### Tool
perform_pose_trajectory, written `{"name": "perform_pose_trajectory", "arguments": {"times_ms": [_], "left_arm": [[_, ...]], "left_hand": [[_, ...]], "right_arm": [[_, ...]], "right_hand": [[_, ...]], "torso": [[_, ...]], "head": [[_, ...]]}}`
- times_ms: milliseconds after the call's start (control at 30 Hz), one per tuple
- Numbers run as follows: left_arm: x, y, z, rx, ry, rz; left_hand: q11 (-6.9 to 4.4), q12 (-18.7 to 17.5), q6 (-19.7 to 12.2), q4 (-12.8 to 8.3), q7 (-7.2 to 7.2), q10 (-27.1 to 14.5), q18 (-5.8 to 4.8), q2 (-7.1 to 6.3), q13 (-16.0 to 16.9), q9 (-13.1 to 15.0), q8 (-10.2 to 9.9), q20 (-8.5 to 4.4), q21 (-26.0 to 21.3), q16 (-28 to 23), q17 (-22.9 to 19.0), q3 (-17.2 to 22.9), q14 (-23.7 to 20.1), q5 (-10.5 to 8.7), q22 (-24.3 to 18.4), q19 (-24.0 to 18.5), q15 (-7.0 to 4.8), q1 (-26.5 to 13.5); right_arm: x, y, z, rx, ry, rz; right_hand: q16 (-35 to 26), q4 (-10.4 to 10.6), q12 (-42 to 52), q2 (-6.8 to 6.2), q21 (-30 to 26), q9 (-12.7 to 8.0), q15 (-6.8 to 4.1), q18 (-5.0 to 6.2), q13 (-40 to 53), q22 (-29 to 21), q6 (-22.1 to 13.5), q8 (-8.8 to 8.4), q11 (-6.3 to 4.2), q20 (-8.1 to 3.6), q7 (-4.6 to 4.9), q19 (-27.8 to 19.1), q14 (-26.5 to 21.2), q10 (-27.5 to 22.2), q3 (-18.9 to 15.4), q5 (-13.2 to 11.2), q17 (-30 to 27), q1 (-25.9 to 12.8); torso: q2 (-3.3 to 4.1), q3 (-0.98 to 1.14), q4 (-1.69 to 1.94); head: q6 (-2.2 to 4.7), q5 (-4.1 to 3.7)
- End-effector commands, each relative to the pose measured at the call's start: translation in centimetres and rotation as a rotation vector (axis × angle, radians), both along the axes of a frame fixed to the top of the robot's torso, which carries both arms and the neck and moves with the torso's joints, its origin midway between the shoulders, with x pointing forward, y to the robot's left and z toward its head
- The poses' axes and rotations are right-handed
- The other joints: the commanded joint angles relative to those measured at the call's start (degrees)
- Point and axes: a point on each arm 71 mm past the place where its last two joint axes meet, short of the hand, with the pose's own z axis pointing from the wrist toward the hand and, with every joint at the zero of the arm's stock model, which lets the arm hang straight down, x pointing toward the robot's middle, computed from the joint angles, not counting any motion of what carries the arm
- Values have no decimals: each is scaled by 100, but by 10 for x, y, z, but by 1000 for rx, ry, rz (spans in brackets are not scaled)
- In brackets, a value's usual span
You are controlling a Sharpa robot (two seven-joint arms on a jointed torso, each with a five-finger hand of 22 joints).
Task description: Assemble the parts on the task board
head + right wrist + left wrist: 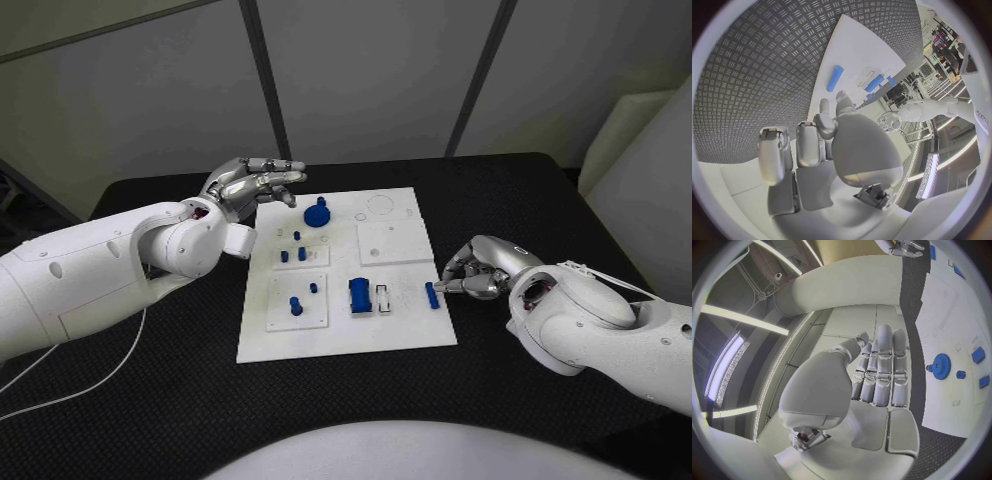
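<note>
The white task board (404, 330) lies in the middle of the black table. On it stand a blue gear (316, 213), several small blue pegs (299, 255) and a blue block (358, 295). A blue cylinder (431, 294) lies flat near the board's right edge. My right hand (476, 270) is raised near that edge, its fingers partly curled, with its fingertips higher than the cylinder (835, 78) and nothing in its grasp. My left hand (257, 185) hovers over the board's far left corner, fingers straight and side by side (879, 370), holding nothing; the gear (941, 366) lies to its right.
Two raised white sub-plates (296, 300) on the board's left half carry the small pegs. A square raised plate (394, 242) and a round outline (381, 205) sit on the far right part. A white cable (87, 385) runs over the table at the near left.
</note>
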Motion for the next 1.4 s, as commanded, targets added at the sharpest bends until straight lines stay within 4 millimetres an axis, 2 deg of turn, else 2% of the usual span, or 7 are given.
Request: {"name": "perform_pose_trajectory", "arguments": {"times_ms": [33, 767, 967, 1100, 1200, 1300, 1400], "left_arm": [[-1, -1, 1, -9, -4, -9], [-1, 1, 1, -7, -3, -6], [-1, 1, 0, -8, -2, -8], [-1, 1, 0, -7, -2, -8], [-1, 1, 0, -7, -1, -8], [-1, 1, 0, -7, -1, -8], [-1, 1, 0, -7, -1, -7]], "left_hand": [[40, -23, 6, 9, 26, -16, -64, 27, 9, 8, -35, 0, -28, -44, -7, -39, -7, -34, -11, -24, 17, -18], [40, -23, 6, 9, 26, -16, -64, 27, 9, 8, -35, 0, -28, -44, -7, -39, -7, -34, -11, -24, 17, -18], [40, -23, 6, 9, 26, -16, -64, 27, 9, 8, -35, 0, -28, -44, -7, -39, -7, -34, -11, -24, 17, -18], [40, -23, 6, 9, 26, -16, -64, 27, 9, 8, -35, 0, -28, -44, -7, -39, -7, -34, -11, -24, 17, -18], [40, -23, 6, 9, 26, -16, -64, 27, 9, 8, -35, 0, -28, -44, -7, -39, -7, -34, -11, -24, 17, -18], [40, -23, 6, 9, 26, -16, -64, 27, 9, 8, -35, 0, -28, -44, -7, -39, -7, -34, -11, -24, 17, -18], [40, -23, 6, 9, 26, -16, -64, 27, 9, 8, -35, 0, -28, -44, -7, -39, -7, -34, -11, -24, 17, -18]], "right_arm": [[2, 3, -1, -31, -3, 9], [-3, 15, -28, -113, 106, 29], [-2, 19, -29, -171, 87, 45], [-2, 23, -29, -217, 69, 65], [-2, 26, -28, -229, 47, 73], [-4, 30, -24, -198, 24, 69], [-7, 33, -20, -148, 8, 56]], "right_hand": [[22, 9, -10, 32, 16, -10, 23, -43, 1, 1510, 62, 7, -21, 25, 1, 605, 200, -12, -43, 31, 14, -34], [9, 84, -44, 14, 16, -45, 23, -43, -16, 1510, 76, -2, -19, 23, 1, 605, 195, -18, -130, 39, -1, -91], [12, -61, -54, 42, 16, -70, 3, -43, -12, 1510, 104, -3, -45, 9, -25, 605, 196, -24, -82, 71, 18, 212], [20, -275, -74, 75, 16, -115, -12, -43, -13, 1510, 109, -12, -57, -9, -33, 605, 199, -43, -4, 385, 44, 572], [30, -390, -94, 143, 16, -178, -12, -43, -15, 1510, 135, -13, -66, -22, -24, 605, 203, -53, 43, 853, 73, 747], [35, -409, -89, 216, 16, -232, -19, -43, -4, 1510, 165, -7, -78, -29, -43, 605, 205, -41, 88, 1545, 92, 770], [36, -409, -101, 231, 16, -256, -26, -43, -9, 1510, 164, -9, -78, -28, -54, 605, 206, -34, 114, 1810, 101, 747]], "torso": [[1, -2, 13], [2, -4, 10], [5, -4, 14], [3, -9, 24], [3, -8, 22], [4, -3, 19], [0, -5, 17]], "head": [[-9, -2], [-61, 35], [-67, 27], [-74, 24], [-72, 42], [-75, 59], [-77, 59]]}}
